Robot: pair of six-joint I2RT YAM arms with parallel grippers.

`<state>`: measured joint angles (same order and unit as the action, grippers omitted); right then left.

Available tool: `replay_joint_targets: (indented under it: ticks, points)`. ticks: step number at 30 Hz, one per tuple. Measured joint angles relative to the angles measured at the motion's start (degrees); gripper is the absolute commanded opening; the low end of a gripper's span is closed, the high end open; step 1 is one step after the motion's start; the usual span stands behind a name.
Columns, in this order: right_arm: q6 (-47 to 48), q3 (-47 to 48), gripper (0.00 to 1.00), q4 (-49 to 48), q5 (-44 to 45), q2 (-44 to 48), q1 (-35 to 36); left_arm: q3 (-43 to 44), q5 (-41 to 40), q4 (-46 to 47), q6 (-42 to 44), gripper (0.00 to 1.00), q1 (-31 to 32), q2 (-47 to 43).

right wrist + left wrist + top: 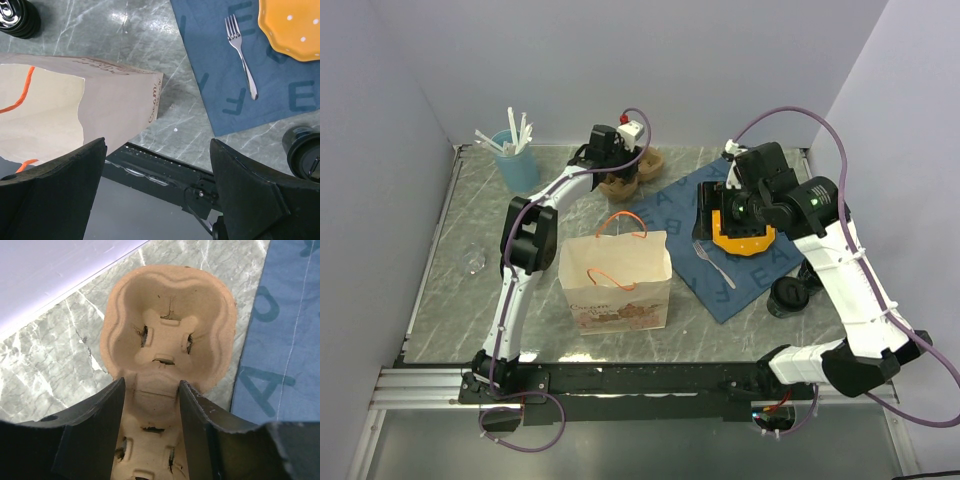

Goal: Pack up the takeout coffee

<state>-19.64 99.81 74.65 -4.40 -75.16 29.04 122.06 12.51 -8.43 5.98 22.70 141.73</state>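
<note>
From above, the small black ribbed disposable cup (pixel 788 296) stands on the grey marble tabletop (pixel 470 310). It is just beside the near corner of the blue cloth placemat (pixel 750 275) and well apart from the tan paper bag with orange handles (pixel 616 282). The cup is probably light and thin-walled, easy to crush or spill. I would take it gently around the ribbed side, below the rim.

In the left wrist view, the left gripper (pixel 151 385) looks about half closed on the narrow waist of the brown moulded-pulp cup carrier (pixel 170 325), which is rough and matte.

In the right wrist view, the right gripper (pixel 159 145) is spread wide and holds nothing. The cup's round dark rim shows at the right edge.
</note>
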Motion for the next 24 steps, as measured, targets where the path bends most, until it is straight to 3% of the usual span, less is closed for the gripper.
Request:
replay_joint_targets:
  ticks: [9,11,16,19,24]
  points:
    - [0.02,-0.09,0.91,0.00,0.04,1.16,0.00,-0.98,-0.83,0.50,0.72,0.51,0.15,0.00]
    - [0.04,-0.09,0.91,0.00,0.04,1.16,0.00,-0.98,-0.85,0.50,0.85,0.44,0.15,0.00]
    - [0.02,-0.09,0.91,0.00,0.04,1.16,0.00,-0.98,-0.81,0.46,0.87,0.39,0.20,0.00]
    - [0.02,-0.09,0.91,0.00,0.02,1.16,0.00,-0.90,-0.79,0.42,0.87,0.30,0.22,0.00]
    - [-0.07,-0.09,0.91,-0.02,-0.07,1.16,0.00,-0.15,-0.85,-0.44,0.81,0.36,0.26,0.00]
